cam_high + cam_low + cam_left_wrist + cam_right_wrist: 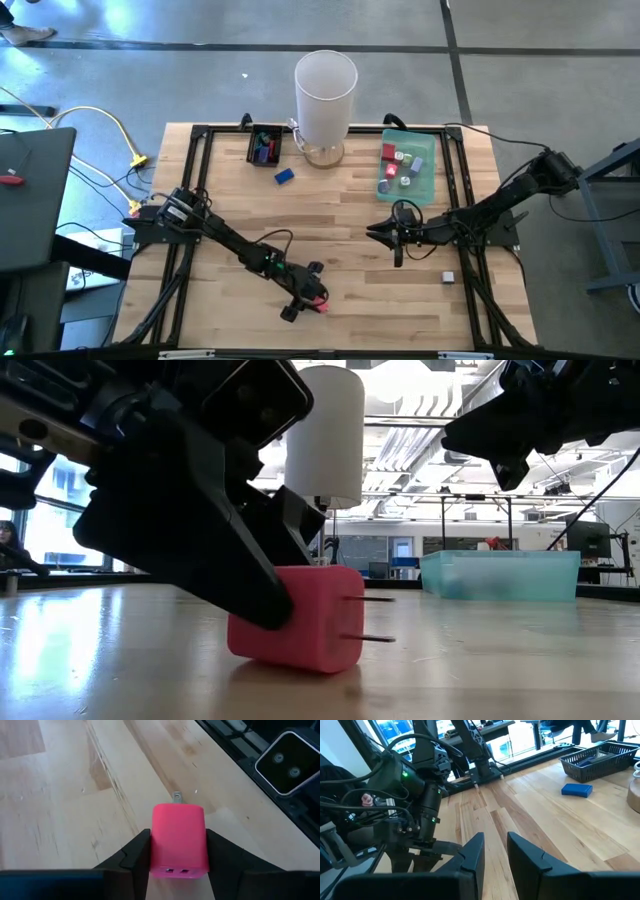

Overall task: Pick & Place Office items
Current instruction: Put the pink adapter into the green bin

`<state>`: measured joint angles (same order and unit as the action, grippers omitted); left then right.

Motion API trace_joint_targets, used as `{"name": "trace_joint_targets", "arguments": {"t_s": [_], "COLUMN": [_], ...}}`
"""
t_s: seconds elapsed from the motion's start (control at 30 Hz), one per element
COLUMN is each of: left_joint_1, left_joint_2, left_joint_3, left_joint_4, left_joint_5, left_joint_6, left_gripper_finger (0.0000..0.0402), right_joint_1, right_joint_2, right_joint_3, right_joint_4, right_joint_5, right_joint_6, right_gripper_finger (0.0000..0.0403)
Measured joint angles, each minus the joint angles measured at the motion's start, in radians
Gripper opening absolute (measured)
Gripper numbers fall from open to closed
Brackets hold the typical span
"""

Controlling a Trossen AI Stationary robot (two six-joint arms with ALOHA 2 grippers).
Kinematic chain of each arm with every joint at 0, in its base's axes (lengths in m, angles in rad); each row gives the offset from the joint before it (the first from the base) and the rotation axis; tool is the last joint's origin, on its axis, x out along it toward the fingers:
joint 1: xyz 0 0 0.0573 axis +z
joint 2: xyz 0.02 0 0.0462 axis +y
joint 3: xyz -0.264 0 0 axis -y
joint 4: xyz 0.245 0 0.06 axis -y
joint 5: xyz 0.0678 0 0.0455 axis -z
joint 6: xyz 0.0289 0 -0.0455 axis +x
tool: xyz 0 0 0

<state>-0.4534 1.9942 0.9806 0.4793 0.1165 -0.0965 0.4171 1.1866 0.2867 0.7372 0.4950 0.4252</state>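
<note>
Grey concrete floor (540, 40), bright windows (45, 520) (ceiling lights)

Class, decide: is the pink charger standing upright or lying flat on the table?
Lying flat: pink charger rests on its side, prongs pointing level across the table.

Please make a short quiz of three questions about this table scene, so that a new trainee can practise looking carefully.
1. True or false: the pink USB charger sits between the fingers of the left hand.
2. Which thing lies alone on the wood between the small black tray and the tall white cylinder?
A. a blue block
B. a red stapler
C. a yellow pen
3. Fill in: the green tray lies on the ___ arm's side of the table.

Key: 1 true; 2 A; 3 right.
</note>
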Motion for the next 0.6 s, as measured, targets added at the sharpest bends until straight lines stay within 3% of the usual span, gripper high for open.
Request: {"name": "trace_joint_targets", "arguments": {"t_s": [0.37,0.5,0.6], "left_joint_1": [0.006,0.008,0.005], "left_joint_2": [-0.015,-0.07,-0.121], "left_joint_3": [0.0,-0.001,-0.001], "left_joint_4": [-0.012,-0.035,-0.086], "left_joint_5": [-0.029,-0.08,-0.179], "left_joint_6": [-0.009,0.023,0.076], "left_gripper_finger": [0.0143,0.0143,0.0143], "right_joint_1": [0.0,0.0,0.0], "right_joint_2": [0.0,0.0,0.0], "right_joint_3": [0.0,0.0,0.0], "right_joint_4": [0.0,0.001,0.016], "right_joint_5": [-0.004,-0.033,-0.083], "right_joint_6": [0.007,0.028,0.066], "right_gripper_finger": [0.007,0.007,0.007]}}
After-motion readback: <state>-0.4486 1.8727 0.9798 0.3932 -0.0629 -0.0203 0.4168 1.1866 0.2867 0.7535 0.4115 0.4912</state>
